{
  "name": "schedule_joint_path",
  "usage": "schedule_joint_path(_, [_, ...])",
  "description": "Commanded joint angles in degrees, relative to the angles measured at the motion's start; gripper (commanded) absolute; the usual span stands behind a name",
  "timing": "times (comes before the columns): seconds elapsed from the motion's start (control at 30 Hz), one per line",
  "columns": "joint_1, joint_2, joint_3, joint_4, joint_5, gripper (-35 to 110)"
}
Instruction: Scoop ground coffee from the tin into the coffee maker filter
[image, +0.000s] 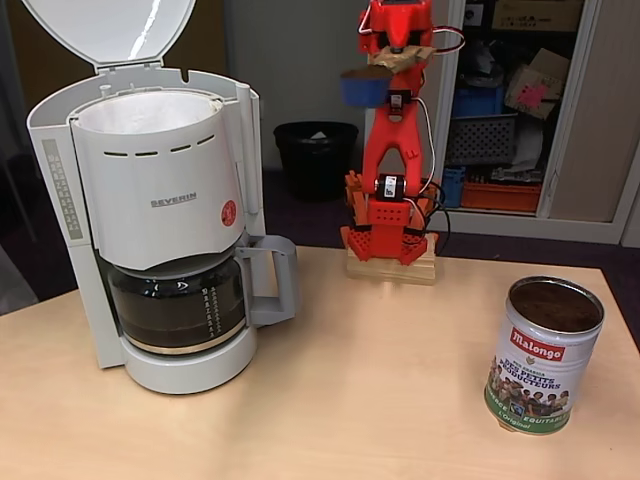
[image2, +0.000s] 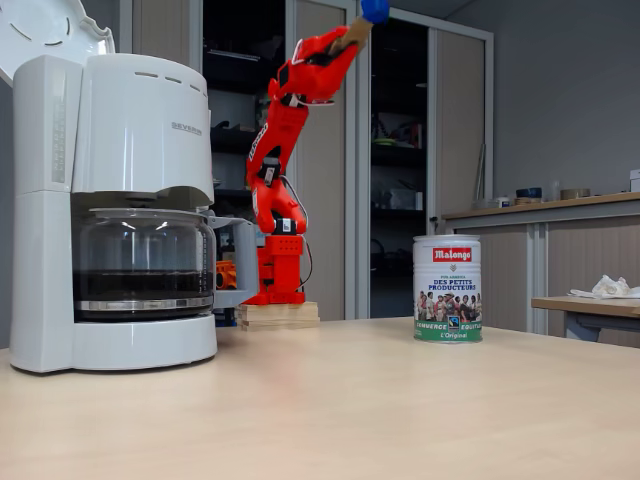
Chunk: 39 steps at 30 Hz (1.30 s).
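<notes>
The red two-finger gripper (image: 398, 52), raised high at the far side, is clamped on a wooden-handled blue scoop (image: 365, 86) heaped with dark ground coffee (image: 366, 73), well above the silver Malongo tin (image: 541, 356) at right.

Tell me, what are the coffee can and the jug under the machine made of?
The tin looks like shiny silver metal, with a bare rim and a printed label. The jug looks like clear glass: dark coffee shows through it.
</notes>
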Motion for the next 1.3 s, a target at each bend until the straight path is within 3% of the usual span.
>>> schedule_joint_path(0.0, [3.4,-5.7,-11.2,1.1,-0.6,0])
schedule_joint_path(0.3, [12.5,-14.3,-22.7,1.5,2.5,0])
schedule_joint_path(0.77, [23.1,-4.0,-10.6,-2.3,12.7,0])
schedule_joint_path(1.27, [26.8,6.1,0.9,-8.0,23.5,0])
